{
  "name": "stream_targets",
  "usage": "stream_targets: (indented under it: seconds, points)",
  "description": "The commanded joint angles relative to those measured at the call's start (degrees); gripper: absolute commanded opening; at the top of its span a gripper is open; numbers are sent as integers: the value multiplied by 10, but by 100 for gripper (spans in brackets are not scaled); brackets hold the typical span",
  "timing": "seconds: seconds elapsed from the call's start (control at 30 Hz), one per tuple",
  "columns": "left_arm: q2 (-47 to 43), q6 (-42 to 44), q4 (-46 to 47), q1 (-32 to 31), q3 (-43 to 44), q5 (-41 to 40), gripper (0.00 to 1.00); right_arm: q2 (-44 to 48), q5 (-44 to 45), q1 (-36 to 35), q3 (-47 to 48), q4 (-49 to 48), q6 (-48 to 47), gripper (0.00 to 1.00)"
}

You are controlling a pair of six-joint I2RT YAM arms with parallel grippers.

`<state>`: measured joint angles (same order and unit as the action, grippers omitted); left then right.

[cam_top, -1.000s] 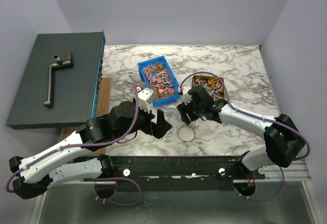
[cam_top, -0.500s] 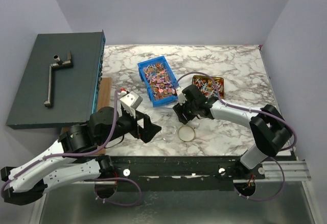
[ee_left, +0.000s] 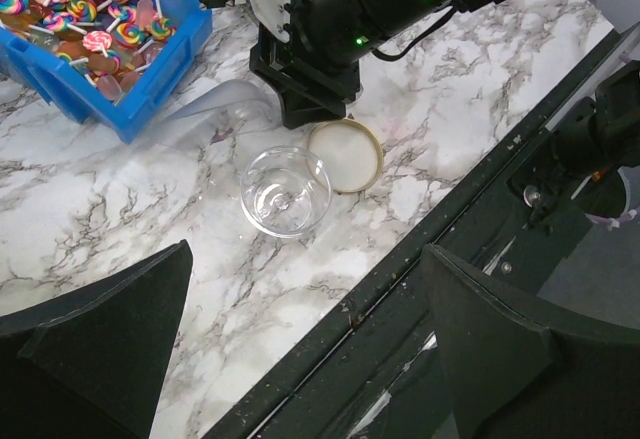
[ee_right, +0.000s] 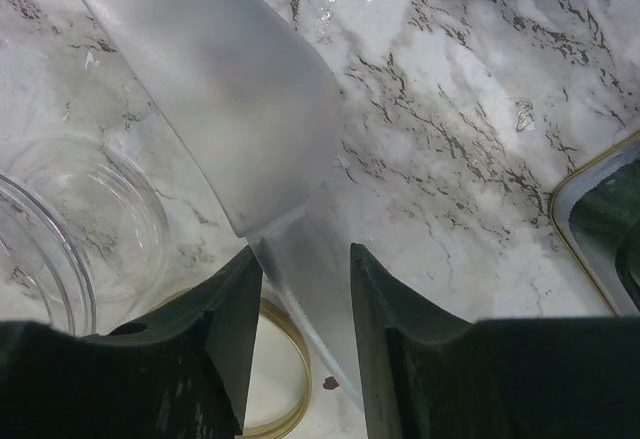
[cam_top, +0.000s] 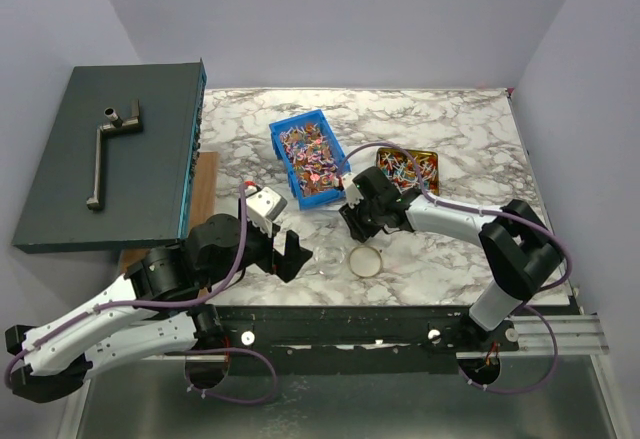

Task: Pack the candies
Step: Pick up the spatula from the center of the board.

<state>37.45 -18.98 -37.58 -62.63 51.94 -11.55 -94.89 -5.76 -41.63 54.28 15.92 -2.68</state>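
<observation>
The right gripper is closing onto the scoop beside the jar; the left gripper, wide open and empty, has drawn back. Scooping candies likely follows.

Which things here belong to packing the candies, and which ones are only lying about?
For the job: candies, blue bin, gold tin, clear jar, gold lid, frosted plastic scoop.
Lying about: dark grey box, metal crank on it.
</observation>
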Motion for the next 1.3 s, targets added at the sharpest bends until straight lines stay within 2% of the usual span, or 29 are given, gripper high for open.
stream_targets:
  seconds: [0.0, 0.1, 0.37, 0.47, 0.57, 0.7, 1.03, 1.27]
  points:
    - [-2, 11, 2, 4, -6, -18, 99, -17, -17, -2, 14, -3, -7, 39]
    - [-7, 11, 2, 6, -11, -20, 99, -15, -20, -2, 14, -2, -9, 32]
    - [-9, 9, 3, 11, -15, -21, 99, 8, -24, -2, 8, 6, -15, 20]
    - [-11, 8, 2, 12, -16, -22, 99, 24, -23, -1, 4, 10, -18, 18]
    - [-12, 6, 2, 13, -18, -24, 99, 46, -11, -2, 0, 13, -21, 8]
    - [-13, 3, 3, 14, -18, -32, 99, 77, -1, -3, -5, 21, -22, 3]
    - [-7, -3, 9, 15, -18, -32, 99, 167, -18, -6, -1, 61, -4, 1]
    - [-5, -7, 19, 15, -18, -32, 99, 222, -78, -7, 2, 77, 23, 1]
